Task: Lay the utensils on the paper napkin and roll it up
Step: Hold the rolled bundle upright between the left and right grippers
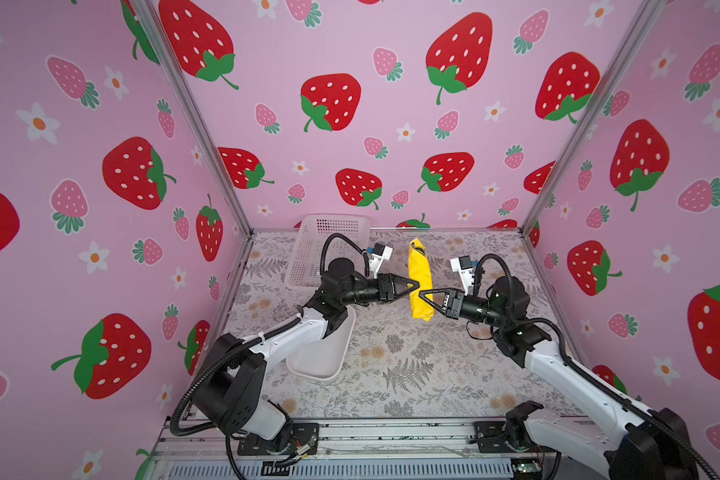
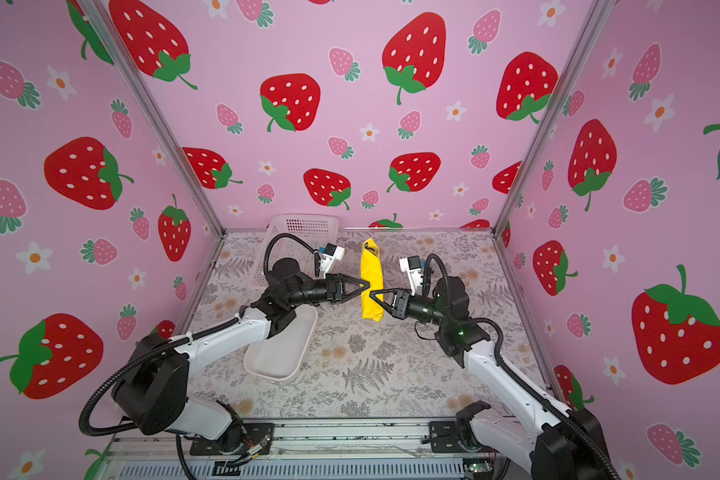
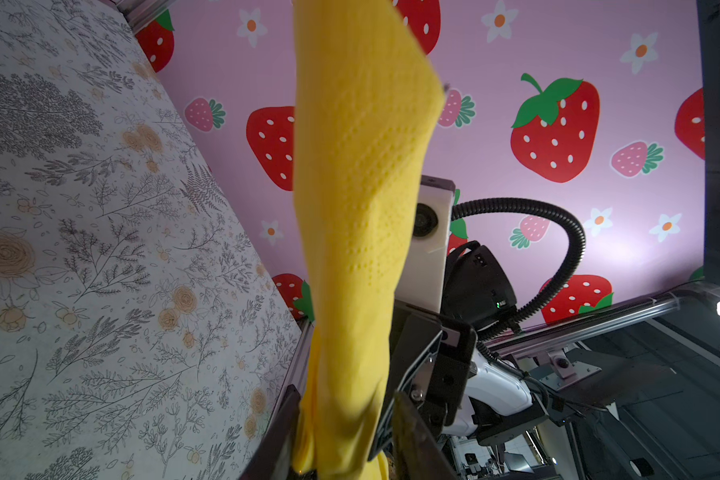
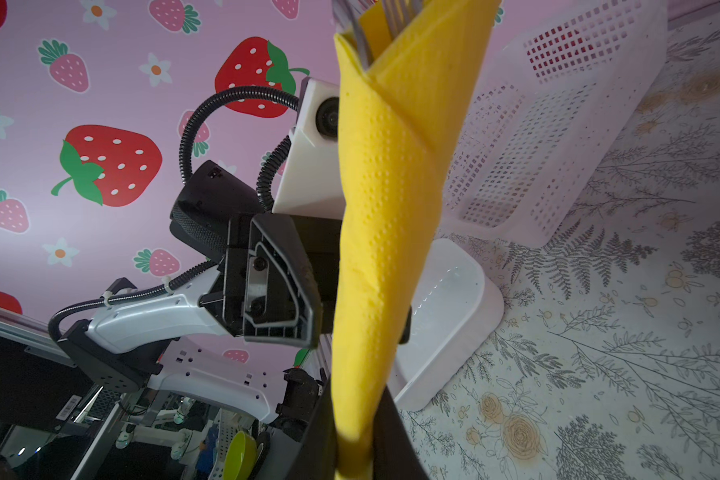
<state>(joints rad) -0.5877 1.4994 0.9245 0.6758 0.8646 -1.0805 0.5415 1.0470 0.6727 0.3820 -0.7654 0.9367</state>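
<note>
On the floral-patterned table [image 1: 391, 374], from left to right in both top views: a white mesh basket [image 1: 329, 245] at the far left and a white tray [image 1: 321, 361] partly under the left arm; the left gripper [image 1: 415, 285], its jaws straddling the rolled paper napkin [image 1: 420, 266], though whether they press it cannot be told; and the right gripper [image 1: 422, 295], its jaws pinched tight on the same roll from the opposite side. The yellow roll runs front to back between the two grippers near the table's middle, and the utensils [image 1: 419, 249] show only as dark ends at its far open mouth.
</note>
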